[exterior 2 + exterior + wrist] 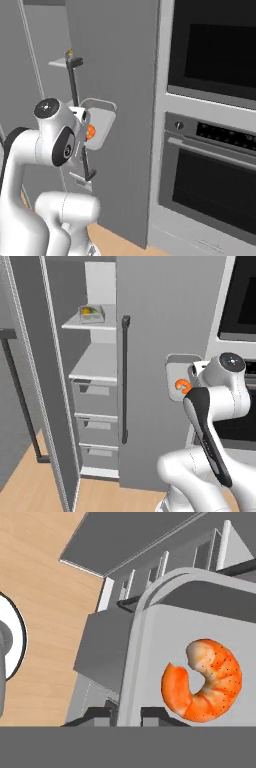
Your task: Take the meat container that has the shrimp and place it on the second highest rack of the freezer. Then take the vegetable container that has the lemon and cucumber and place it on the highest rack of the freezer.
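The meat container (150,627) is a grey tray, held level, with an orange shrimp (205,679) against its floor. My gripper (127,714) is shut on the tray's rim. The tray (177,370) hangs in front of the closed grey door, right of the freezer opening, with the shrimp (182,387) showing beside my wrist. From the right, the tray (102,122) and shrimp (90,131) sit just past my hand. The vegetable container (92,313), with something yellow in it, stands on the freezer's highest rack (90,325).
The freezer's open door (30,381) stands at the left. A bare second rack (95,363) lies below the top one, above three drawers (97,391). A dark vertical handle (124,381) runs down the closed door. Wall ovens (210,150) are at the right.
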{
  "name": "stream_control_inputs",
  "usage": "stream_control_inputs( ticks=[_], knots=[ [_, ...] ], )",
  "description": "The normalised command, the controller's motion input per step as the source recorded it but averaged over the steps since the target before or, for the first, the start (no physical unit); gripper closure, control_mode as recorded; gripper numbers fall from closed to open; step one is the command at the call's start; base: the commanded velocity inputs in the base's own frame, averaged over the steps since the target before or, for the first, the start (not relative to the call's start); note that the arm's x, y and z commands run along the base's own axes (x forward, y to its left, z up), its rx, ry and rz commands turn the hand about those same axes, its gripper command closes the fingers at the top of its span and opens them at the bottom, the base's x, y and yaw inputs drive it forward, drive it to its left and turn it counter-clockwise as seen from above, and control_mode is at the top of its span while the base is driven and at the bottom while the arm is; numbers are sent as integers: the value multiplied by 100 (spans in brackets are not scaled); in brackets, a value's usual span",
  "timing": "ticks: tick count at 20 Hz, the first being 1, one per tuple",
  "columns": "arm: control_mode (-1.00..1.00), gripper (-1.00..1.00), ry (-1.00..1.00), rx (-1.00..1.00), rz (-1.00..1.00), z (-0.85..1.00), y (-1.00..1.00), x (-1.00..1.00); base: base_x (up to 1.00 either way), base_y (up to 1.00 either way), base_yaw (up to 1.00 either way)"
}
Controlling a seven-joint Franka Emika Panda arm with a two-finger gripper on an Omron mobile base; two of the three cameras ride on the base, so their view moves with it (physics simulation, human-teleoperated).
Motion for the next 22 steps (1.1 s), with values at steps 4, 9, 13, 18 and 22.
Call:
stream_control_inputs(
  ticks=[4, 9, 13, 18, 22],
  knots=[
    [100, 100, 0, 0, 0, 0, 0, 0, 19, 100, -11],
    [100, 100, 0, 0, 0, 0, 0, 0, 20, 92, -7],
    [100, 100, 0, 0, 0, 0, 0, 0, 28, 21, 0],
    [100, 100, 0, 0, 0, 0, 0, 0, 34, -2, -4],
    [100, 100, 0, 0, 0, 0, 0, 0, 45, 0, -6]
  ],
)
